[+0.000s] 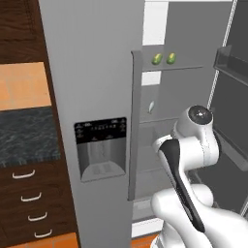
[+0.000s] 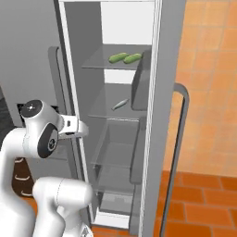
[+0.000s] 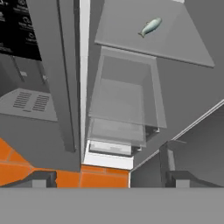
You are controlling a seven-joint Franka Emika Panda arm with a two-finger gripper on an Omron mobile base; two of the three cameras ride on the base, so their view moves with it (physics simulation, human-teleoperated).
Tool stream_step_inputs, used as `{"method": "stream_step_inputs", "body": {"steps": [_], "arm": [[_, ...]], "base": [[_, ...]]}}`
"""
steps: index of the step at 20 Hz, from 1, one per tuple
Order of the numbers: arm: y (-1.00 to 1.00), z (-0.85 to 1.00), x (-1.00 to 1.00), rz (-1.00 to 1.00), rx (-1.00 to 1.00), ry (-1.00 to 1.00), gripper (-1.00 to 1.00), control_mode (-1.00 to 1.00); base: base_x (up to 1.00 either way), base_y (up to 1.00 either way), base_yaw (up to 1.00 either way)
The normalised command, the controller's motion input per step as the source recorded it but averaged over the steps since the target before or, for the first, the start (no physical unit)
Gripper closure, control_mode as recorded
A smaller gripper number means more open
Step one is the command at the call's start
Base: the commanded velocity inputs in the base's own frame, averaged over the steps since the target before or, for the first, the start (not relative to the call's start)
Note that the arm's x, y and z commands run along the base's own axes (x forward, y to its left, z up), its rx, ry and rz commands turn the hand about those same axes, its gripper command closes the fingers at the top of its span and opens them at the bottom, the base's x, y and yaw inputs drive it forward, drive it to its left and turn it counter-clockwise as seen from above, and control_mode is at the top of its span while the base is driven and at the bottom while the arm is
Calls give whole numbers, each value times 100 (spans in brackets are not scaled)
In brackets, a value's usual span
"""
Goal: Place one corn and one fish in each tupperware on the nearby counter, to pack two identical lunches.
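Two corn cobs (image 1: 157, 59) (image 2: 118, 57) lie side by side on the upper glass shelf of the open fridge. One shelf lower lies a slim silvery fish (image 1: 151, 106) (image 2: 120, 104) (image 3: 150, 26). In the hand view my gripper (image 3: 113, 178) is open with nothing between its fingers, low in front of the fridge opening and well short of the fish. It looks down past the shelves to the floor. The black counter (image 1: 29, 135) is left of the fridge. The tupperware is out of view.
The shut left fridge door with its dispenser (image 1: 100, 147) stands close on my left. The open right door (image 2: 159, 115) with its long handle (image 2: 183, 139) flanks the other side. Clear drawers (image 3: 122, 109) sit under the fish shelf. The floor (image 2: 199, 199) is orange tile.
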Motion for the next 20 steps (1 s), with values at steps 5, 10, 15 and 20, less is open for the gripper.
{"method": "stream_step_inputs", "body": {"steps": [5,10,15,20], "arm": [[0,0,0,0,0,0,-100,100],[0,0,0,0,0,0,-100,100],[0,0,0,0,0,0,-100,100],[-20,0,2,-2,5,-5,-100,-100]], "base": [[29,-24,0],[47,0,0],[11,-22,0],[0,0,0]]}}
